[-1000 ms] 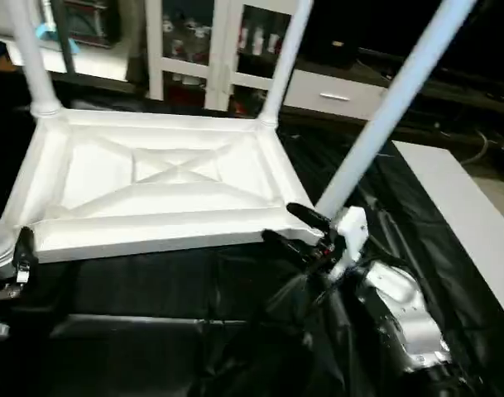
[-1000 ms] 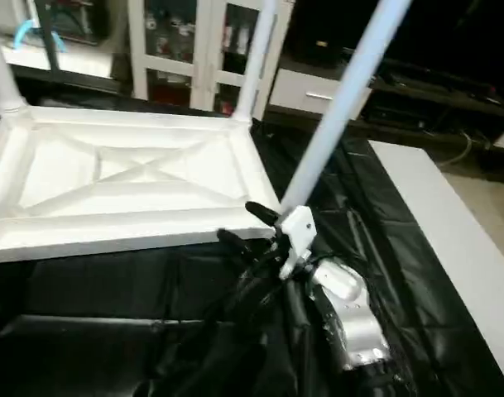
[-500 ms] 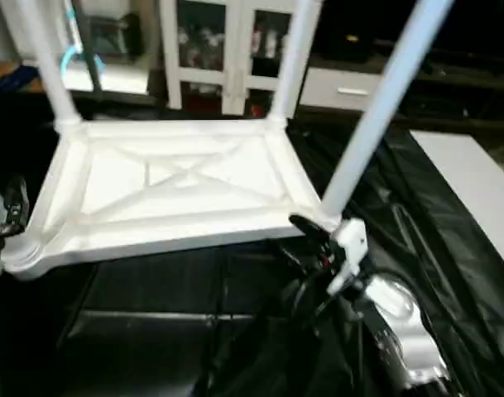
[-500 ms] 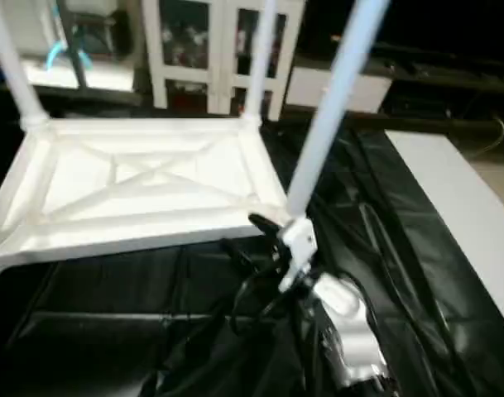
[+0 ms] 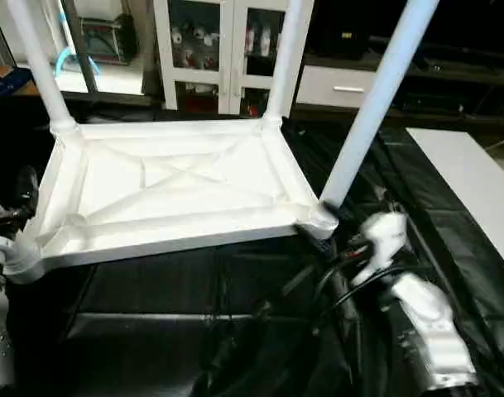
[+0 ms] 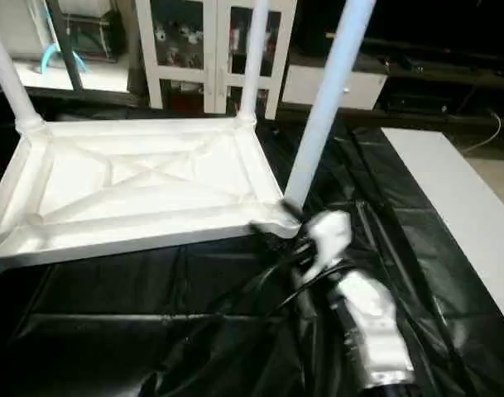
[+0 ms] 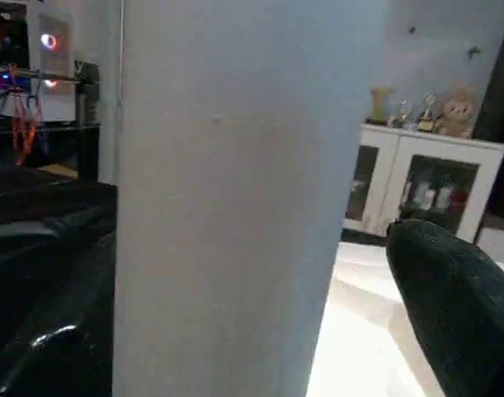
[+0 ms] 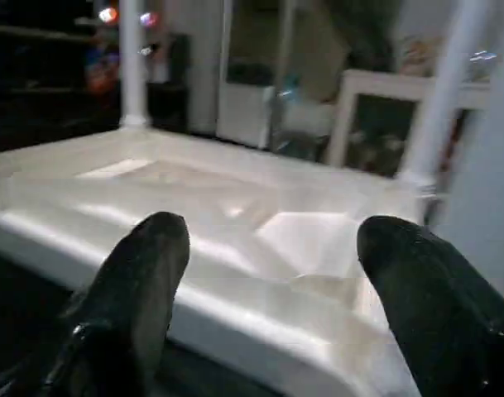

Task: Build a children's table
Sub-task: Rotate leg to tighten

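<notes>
Our right gripper [image 5: 318,236] sits at the table top's near-right corner, about 4 o'clock in the head view. Its black fingers [image 8: 140,281] are spread, nothing clamped between them; in the right wrist view they straddle the top's near edge, contact unclear. Just past it, the near-right leg [image 5: 372,103] rises from its corner socket, leaning toward 1 o'clock.

Our left gripper [image 5: 16,219] is at 9 o'clock, at the near-left corner. One black finger [image 7: 458,306] shows beside the near-left leg [image 7: 235,198], which stands right in front of the left wrist camera. Jaws wide; we cannot tell whether they touch the leg.

The table top [image 5: 169,186] lies upside down on black sheeting [image 5: 152,298], X ribs facing up, around the middle to 11 o'clock. The far-left leg [image 5: 38,62] and far-right leg [image 5: 283,58] stand upright in their sockets. All four legs are seated.

Further out: a white glass-door cabinet [image 5: 223,50] at 12 o'clock behind the table, and a white flat board [image 5: 475,190] at 3 o'clock on the sheeting, well apart from the top.
</notes>
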